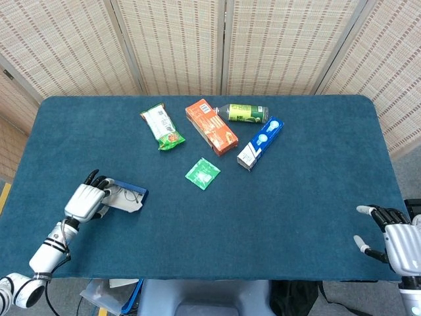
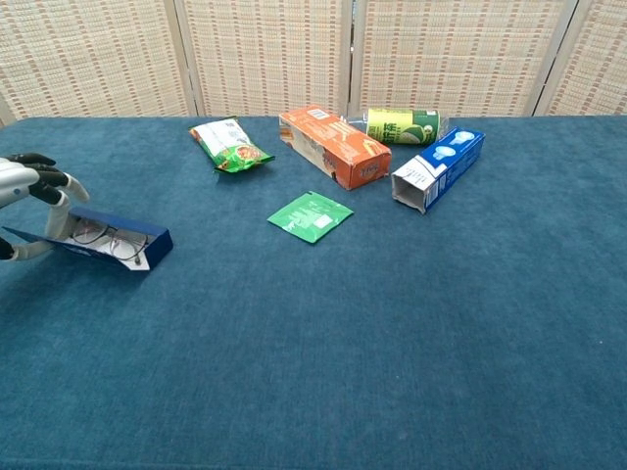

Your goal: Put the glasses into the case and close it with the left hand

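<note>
Head cam overhead, chest cam low

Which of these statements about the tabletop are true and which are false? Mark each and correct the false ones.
1. The glasses lie inside the open case. True.
2. The left hand holds the case. True.
3. The right hand grips the green sachet. False: it is open at the table's edge, holding nothing.
4. The orange box stands upright. False: it lies flat.
5. The blue carton lies beside the orange box. True.
</note>
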You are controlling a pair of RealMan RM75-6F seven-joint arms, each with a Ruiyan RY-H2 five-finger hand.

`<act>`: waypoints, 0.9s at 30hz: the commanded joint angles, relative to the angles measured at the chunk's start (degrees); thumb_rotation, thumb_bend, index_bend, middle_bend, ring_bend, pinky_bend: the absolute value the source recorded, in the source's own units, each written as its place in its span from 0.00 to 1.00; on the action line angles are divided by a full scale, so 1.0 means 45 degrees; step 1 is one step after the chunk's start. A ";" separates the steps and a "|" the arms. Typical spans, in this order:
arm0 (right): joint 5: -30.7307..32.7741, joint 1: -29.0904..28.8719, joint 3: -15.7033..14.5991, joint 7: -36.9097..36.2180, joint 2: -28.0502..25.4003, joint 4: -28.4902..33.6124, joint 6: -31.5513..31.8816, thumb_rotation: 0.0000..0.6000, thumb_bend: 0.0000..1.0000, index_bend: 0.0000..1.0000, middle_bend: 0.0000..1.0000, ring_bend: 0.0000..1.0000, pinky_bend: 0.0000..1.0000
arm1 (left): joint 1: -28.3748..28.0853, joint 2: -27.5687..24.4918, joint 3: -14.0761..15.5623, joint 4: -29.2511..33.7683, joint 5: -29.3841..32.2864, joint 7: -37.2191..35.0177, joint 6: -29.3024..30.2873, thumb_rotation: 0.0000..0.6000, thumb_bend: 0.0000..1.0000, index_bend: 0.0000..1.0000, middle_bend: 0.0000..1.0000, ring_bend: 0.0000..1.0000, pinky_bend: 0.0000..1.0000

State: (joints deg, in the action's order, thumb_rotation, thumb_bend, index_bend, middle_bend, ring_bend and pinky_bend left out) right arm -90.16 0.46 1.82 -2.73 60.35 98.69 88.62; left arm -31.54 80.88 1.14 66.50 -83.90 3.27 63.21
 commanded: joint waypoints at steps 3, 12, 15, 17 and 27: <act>-0.0019 -0.0024 -0.0012 0.0026 0.0020 0.0013 -0.0018 1.00 0.21 0.29 0.31 0.30 0.24 | -0.0020 -0.0145 -0.0189 0.0197 0.0124 0.0192 -0.0154 1.00 0.46 0.59 0.21 0.15 0.01; -0.0036 0.0138 -0.0090 -0.0044 -0.0028 0.0006 0.0219 1.00 0.21 0.29 0.31 0.30 0.24 | -0.0746 0.0098 -0.0899 0.0239 0.0747 0.1289 -0.1143 1.00 0.46 0.58 0.21 0.15 0.01; -0.0037 0.0209 -0.0119 -0.0090 -0.0045 -0.0020 0.0310 1.00 0.21 0.29 0.31 0.30 0.24 | -0.0982 0.0225 -0.1176 0.0160 0.1112 0.1648 -0.1488 1.00 0.46 0.57 0.21 0.15 0.01; -0.0039 0.0248 -0.0129 -0.0125 -0.0056 -0.0038 0.0366 1.00 0.21 0.29 0.31 0.30 0.24 | -0.1093 0.0273 -0.1298 0.0102 0.1337 0.1781 -0.1719 1.00 0.46 0.57 0.21 0.15 0.01; 0.0042 0.0334 -0.0160 -0.0288 -0.0036 -0.0194 0.0400 1.00 0.21 0.29 0.31 0.30 0.24 | -0.1735 0.0397 -0.1931 -0.0098 0.2914 0.2999 -0.3030 1.00 0.45 0.54 0.19 0.14 0.01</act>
State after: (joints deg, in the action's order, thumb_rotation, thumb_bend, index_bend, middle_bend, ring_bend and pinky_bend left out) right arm -89.97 1.96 1.11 -4.03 60.18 97.81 90.42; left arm -38.72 82.43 -6.96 66.33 -71.81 15.78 50.43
